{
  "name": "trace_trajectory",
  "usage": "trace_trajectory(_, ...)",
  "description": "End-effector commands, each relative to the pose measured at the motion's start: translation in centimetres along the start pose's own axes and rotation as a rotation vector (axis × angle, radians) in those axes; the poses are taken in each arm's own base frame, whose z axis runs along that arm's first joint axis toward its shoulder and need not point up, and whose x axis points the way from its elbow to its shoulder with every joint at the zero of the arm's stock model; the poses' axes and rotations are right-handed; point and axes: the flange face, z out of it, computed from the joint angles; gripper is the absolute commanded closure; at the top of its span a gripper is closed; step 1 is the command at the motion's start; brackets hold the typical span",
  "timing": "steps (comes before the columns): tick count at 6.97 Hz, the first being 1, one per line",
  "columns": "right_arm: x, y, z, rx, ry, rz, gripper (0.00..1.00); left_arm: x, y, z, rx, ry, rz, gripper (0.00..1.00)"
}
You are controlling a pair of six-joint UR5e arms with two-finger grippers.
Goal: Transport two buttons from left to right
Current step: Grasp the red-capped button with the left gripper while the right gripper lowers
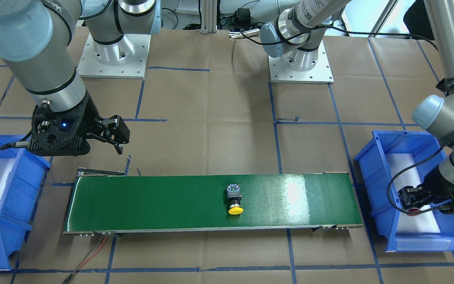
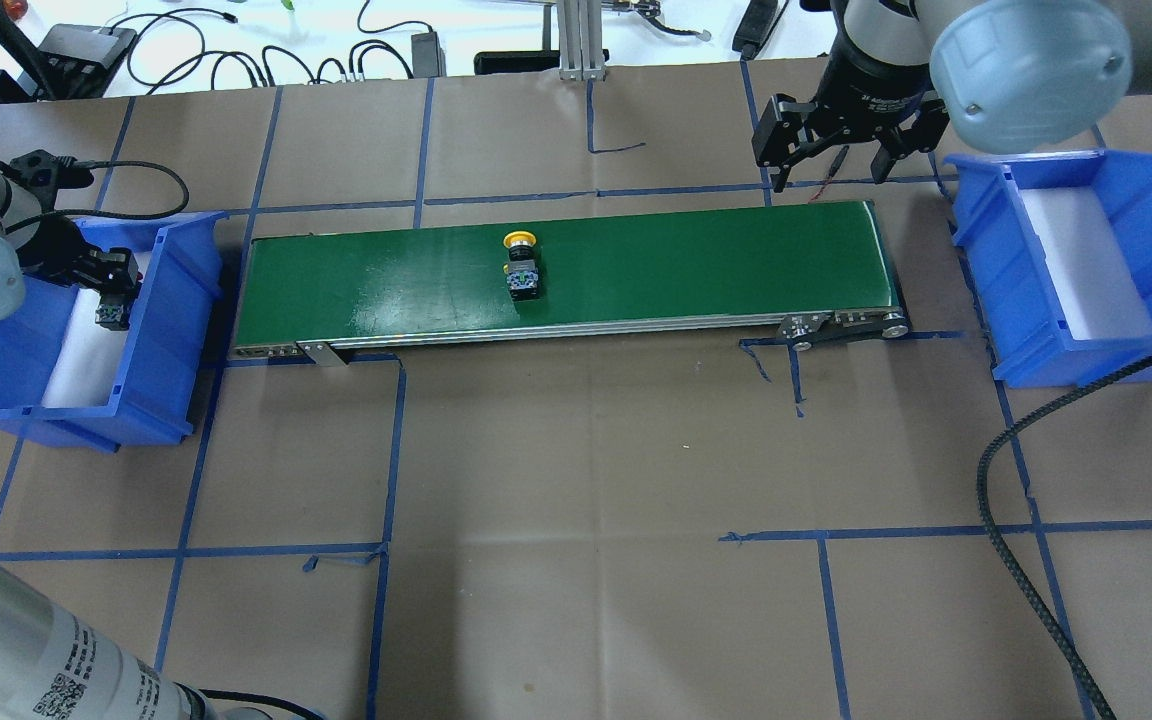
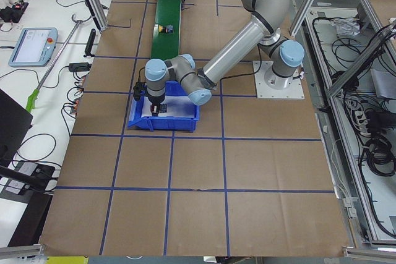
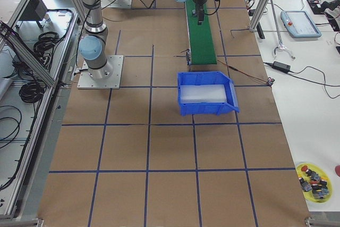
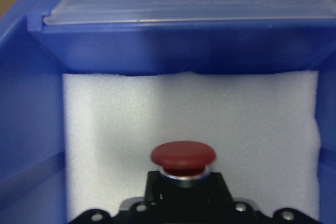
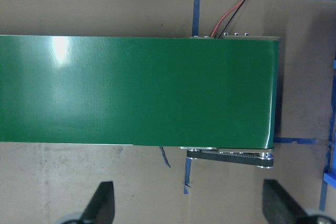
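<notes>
The yellow-capped button (image 1: pixel 234 199) (image 2: pixel 520 265) lies on its side near the middle of the green conveyor belt (image 2: pixel 686 260) (image 1: pixel 152 205). The red-capped button (image 5: pixel 183 156) (image 1: pixel 413 212) is over the white foam inside the left blue bin (image 2: pixel 166 330) (image 1: pixel 373 173), with my left gripper (image 2: pixel 114 298) (image 1: pixel 414 201) shut on its black body. Whether it touches the foam, I cannot tell. My right gripper (image 2: pixel 829 165) (image 1: pixel 118 138) (image 6: pixel 191 208) hangs open and holds nothing, above the belt's right end by its far edge.
The right blue bin (image 2: pixel 1126 200) (image 1: pixel 22 177), lined with white foam, stands past the belt's right end. Red and black wires (image 6: pixel 231 17) run from the belt's end. A black cable (image 2: pixel 1016 560) crosses the table at the right.
</notes>
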Motion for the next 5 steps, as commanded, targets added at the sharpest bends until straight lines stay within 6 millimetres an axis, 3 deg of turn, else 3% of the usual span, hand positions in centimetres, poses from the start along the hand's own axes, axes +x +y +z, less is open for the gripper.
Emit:
trace_trajectory(1, -0.7, -0.8, 1.0, 0.017, -0.08, 0.003, 0.0, -0.1, -0.3, -1.9, 0.021, -0.009, 0.007, 0.96)
trace_trajectory(5, -0.5, -2.2, 4.2, -0.024, -0.079, 0.007, 0.0, 1.1, 1.8, -12.2, -0.044, 0.0, -0.004, 0.96)
